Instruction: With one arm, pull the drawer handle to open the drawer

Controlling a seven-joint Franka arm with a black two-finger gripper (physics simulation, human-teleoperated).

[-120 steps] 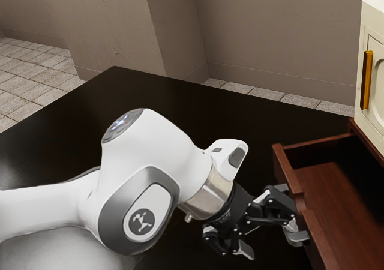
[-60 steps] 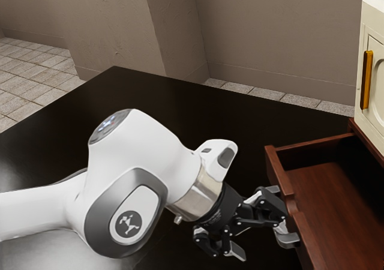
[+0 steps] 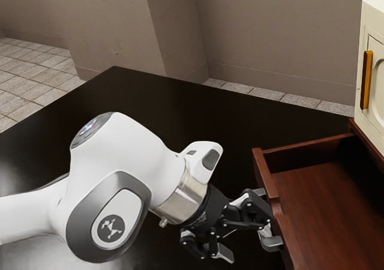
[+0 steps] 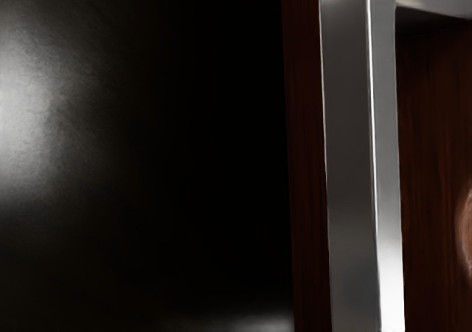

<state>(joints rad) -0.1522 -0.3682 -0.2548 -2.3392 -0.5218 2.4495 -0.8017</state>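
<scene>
The black gripper (image 3: 247,248) is at the front of the reddish-brown drawer (image 3: 324,198) in the exterior view. Its fingers stand wide apart, one against the drawer front and the other out over the dark table. The drawer is pulled well out, with its inside showing. In the wrist view the silver bar handle (image 4: 350,155) runs along the wooden drawer front (image 4: 306,155). How the nearer finger touches the handle is partly hidden by the gripper's linkage.
A cream cabinet (image 3: 373,72) with an amber upright handle (image 3: 366,81) stands above the drawer at the exterior view's right. The black tabletop (image 3: 180,102) stretches behind the arm, with a wall beyond.
The drawer has slid further out toward the exterior view's left. My arm and gripper have moved back the same way with it, the fingers still spread.
</scene>
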